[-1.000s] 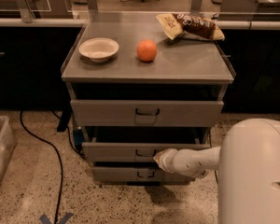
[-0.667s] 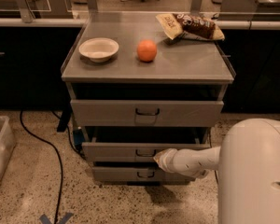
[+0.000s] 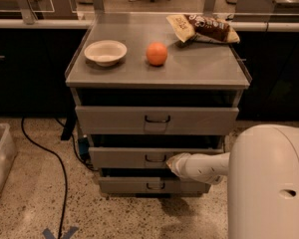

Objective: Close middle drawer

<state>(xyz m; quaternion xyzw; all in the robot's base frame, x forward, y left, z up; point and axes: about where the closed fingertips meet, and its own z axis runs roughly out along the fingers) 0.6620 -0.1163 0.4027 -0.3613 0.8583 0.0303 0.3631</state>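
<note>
Three drawers stack under the worktop. Middle drawer shows a dark gap above its front. Arm reaches in from the right, gripper at the handle, open or closed I cannot tell. Bowl and orange up top.

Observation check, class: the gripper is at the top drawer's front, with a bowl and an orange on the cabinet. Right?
No: the camera view shows the gripper at the front of the middle drawer. The bowl and orange sit on the cabinet.
</note>
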